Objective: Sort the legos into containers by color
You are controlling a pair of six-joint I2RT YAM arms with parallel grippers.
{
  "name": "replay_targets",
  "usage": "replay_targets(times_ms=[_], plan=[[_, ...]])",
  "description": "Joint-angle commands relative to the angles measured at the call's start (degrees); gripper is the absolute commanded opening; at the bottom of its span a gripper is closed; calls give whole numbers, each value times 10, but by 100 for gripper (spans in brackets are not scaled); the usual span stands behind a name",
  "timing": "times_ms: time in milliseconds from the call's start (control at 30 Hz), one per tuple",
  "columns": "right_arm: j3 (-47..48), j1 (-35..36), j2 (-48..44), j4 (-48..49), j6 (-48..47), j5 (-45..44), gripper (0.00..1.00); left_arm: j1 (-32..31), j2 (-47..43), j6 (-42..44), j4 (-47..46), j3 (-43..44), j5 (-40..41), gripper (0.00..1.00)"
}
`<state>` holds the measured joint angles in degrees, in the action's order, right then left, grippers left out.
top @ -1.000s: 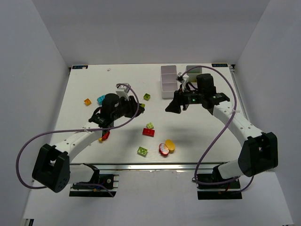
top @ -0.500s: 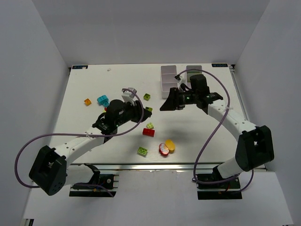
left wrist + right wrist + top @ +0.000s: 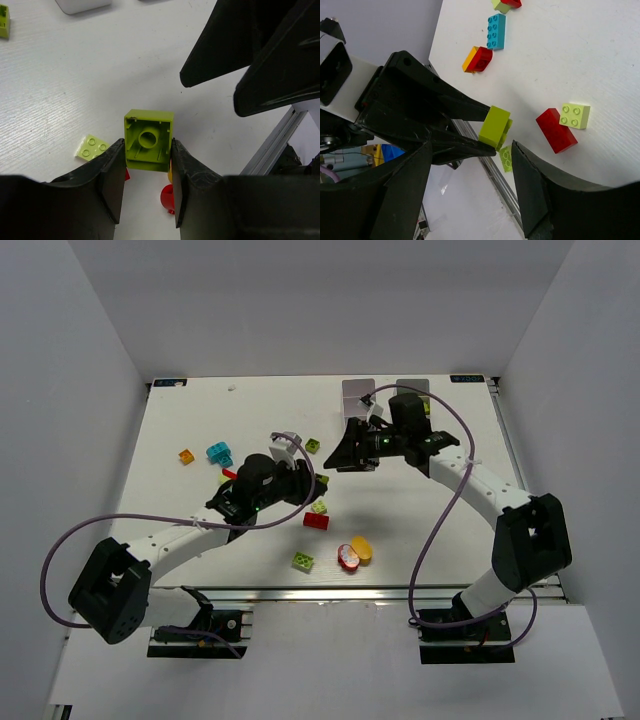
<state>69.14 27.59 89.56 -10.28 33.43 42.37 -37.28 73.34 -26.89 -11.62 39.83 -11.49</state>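
**White bench point(image 3: 200, 405), seen from above.** The containers point(image 3: 355, 392), two white bins, stood at the far right and were partly hidden by the right arm point(image 3: 480, 485). Loose legos lay over the middle and left, among them a red brick point(image 3: 316, 521).

The left hand point(image 3: 308, 483) was clamped on a lime brick point(image 3: 148, 145), raised off the bench near its centre. The right hand point(image 3: 342, 457) hung just beside it, its fingers spread wide with nothing between them and aimed at the brick.

**Step in hand, as judged:** carrying one lime lego toward the bins. A pass from left to right seemed likely, since the bins stood on the right arm's side.

**Next move:** this would call for the right hand to line up on the brick's free faces and close before the left let go. A skewed grip could drop the brick.

**The brick:** a square lime block, gripped on two opposite sides. Its hollow underside, with one central tube, faced the left wrist camera.
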Motion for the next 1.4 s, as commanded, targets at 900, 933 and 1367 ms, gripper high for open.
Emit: replay_targets(times_ms=[900,933,1367], plan=[[-35,25,15,36,41,-35,54,-39,1,11,-28,23,25,18],[-38,26,12,35,41,-35,54,-39,2,11,-25,23,28,18],[-55,32,1,25,38,-41,40,-42,2,23,-8,31,50,19]])
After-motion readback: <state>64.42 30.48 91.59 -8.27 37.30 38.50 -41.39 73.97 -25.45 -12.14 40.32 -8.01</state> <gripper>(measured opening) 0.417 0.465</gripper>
